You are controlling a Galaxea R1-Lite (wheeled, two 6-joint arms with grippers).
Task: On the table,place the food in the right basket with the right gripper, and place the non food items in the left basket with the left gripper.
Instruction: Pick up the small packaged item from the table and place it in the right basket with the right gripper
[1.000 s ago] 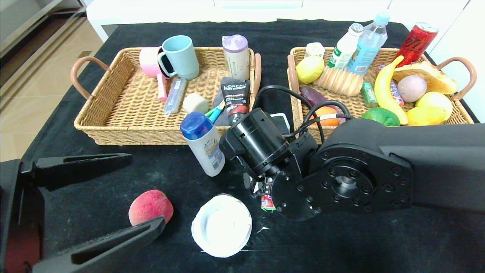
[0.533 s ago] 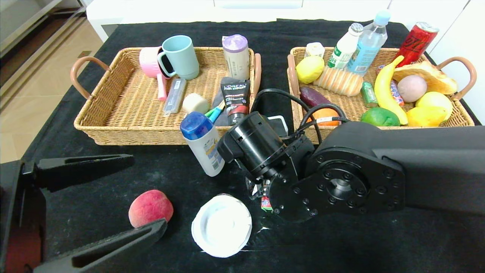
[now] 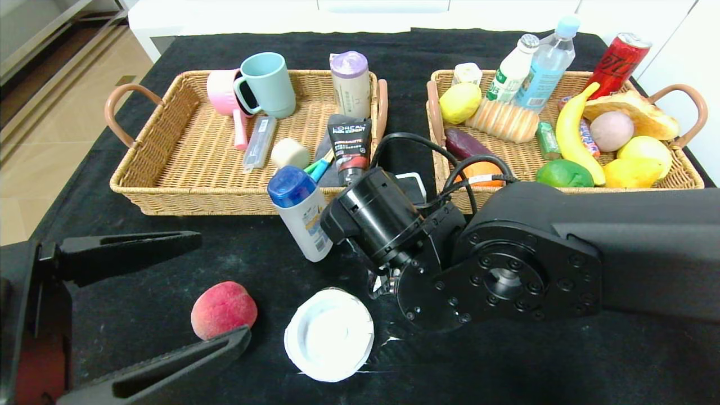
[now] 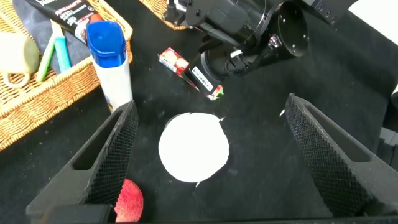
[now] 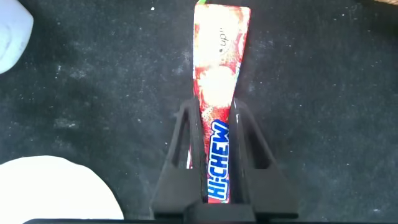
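My right gripper (image 5: 214,118) is shut on the red Hi-Chew candy stick (image 5: 219,93), which lies on the black table (image 3: 562,360) just beyond the white dish (image 3: 329,334). In the head view the wrist hides that grip. My left gripper (image 4: 211,109) hangs open to the left of the dish (image 4: 193,147), its jaws well apart. The red-pink peach (image 3: 223,308) lies by one left finger. The white bottle with a blue cap (image 3: 301,214) stands in front of the left basket (image 3: 185,197). The eggplant (image 3: 464,143) and the orange (image 3: 485,171) lie in the right basket (image 3: 689,177).
The left basket holds mugs (image 3: 267,84), a tube (image 3: 350,149) and other toiletries. The right basket is crowded with a banana (image 3: 571,135), lemons, bread, bottles and a red can (image 3: 621,62). My right arm's cables loop over the gap between the baskets.
My right gripper has closed on the candy stick and its wrist has sunk slightly. The stick's end no longer shows in the head view. The left gripper is unchanged.
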